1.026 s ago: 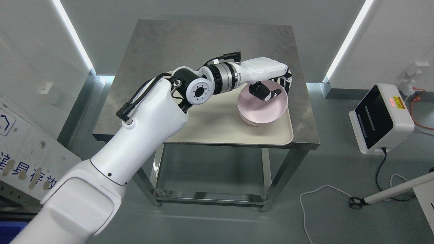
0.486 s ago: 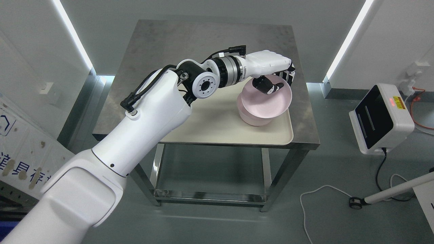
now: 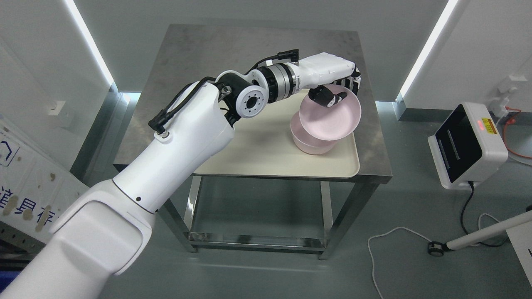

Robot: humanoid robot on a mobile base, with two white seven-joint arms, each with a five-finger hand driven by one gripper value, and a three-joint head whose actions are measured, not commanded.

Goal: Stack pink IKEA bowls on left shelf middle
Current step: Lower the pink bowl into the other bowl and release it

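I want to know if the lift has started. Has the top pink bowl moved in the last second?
Yes. The top pink bowl, gripped by the left hand, has risen and tilted off the lower bowl, which stays on the tray.

A square grey metal table (image 3: 216,58) stands between two white walls and carries a cream rectangular plastic tray (image 3: 266,153). To its right, a white box with a black screen (image 3: 467,145) sits beside white cable (image 3: 382,249) on the floor.
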